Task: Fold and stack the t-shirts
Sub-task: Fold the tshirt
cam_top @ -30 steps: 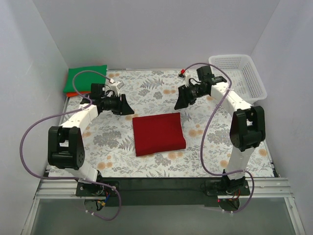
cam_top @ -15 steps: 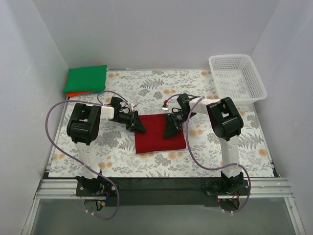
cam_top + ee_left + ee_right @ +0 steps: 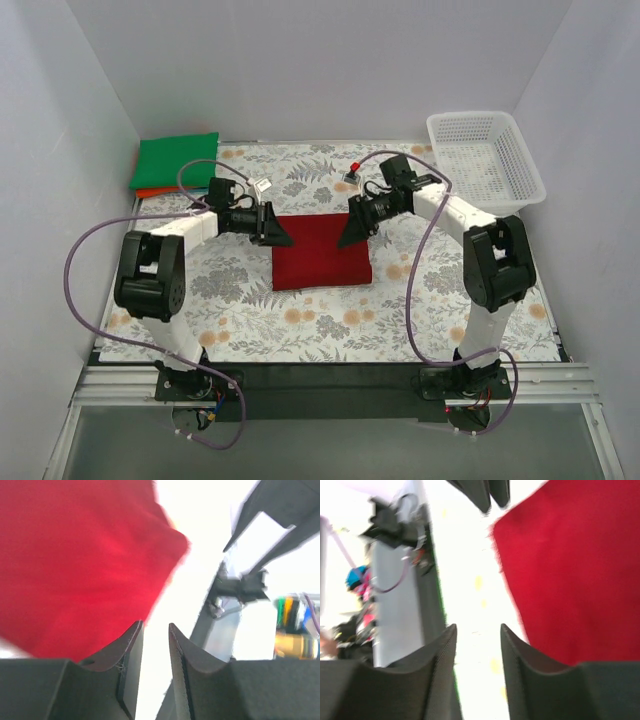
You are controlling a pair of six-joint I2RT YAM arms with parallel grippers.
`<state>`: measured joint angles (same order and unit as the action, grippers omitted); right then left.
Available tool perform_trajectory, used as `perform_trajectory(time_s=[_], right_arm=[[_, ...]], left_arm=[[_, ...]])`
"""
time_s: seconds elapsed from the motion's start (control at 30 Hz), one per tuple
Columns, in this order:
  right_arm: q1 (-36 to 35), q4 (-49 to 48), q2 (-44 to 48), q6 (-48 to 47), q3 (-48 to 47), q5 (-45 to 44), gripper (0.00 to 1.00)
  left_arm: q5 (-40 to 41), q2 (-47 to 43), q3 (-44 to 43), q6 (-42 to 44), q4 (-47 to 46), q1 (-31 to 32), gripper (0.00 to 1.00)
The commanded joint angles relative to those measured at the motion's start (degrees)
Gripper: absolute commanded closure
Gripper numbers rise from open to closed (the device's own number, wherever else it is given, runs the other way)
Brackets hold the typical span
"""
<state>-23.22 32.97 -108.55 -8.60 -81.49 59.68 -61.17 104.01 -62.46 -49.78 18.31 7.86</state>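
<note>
The table (image 3: 330, 330) has a cover with leaves and flowers on it. A dark red shirt (image 3: 322, 252) lies folded in a neat square near the middle, a bit toward 12 o'clock. At 10 o'clock, in the far corner, an orange shirt (image 3: 146, 192) lies flat on the table, and a folded green shirt (image 3: 176, 160) sits on top of it, hiding most of it. At 2 o'clock stands a white basket (image 3: 486, 160) with little holes, well apart from the shirts.
</note>
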Motion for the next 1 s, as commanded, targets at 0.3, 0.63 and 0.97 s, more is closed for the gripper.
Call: perform_trajectory(time_s=[0.3, 0.63, 0.97], right_arm=[[-3.94, -8.27, -12.46, 4.74, 10.99, 4.93, 0.66], [-0.51, -8.63, -16.26, 0.60, 18.29, -2.29, 0.63], [0.72, 1.84, 2.46, -4.32, 8.38, 2.99, 0.51]], left_arm=[[2.27, 5.04, 8.06, -11.50, -10.94, 9.72, 0.89], [9.23, 12.80, 7.80, 1.95, 2.07, 3.66, 0.94], [0.51, -6.61, 4.90, 15.52, 11.78, 1.63, 0.84]])
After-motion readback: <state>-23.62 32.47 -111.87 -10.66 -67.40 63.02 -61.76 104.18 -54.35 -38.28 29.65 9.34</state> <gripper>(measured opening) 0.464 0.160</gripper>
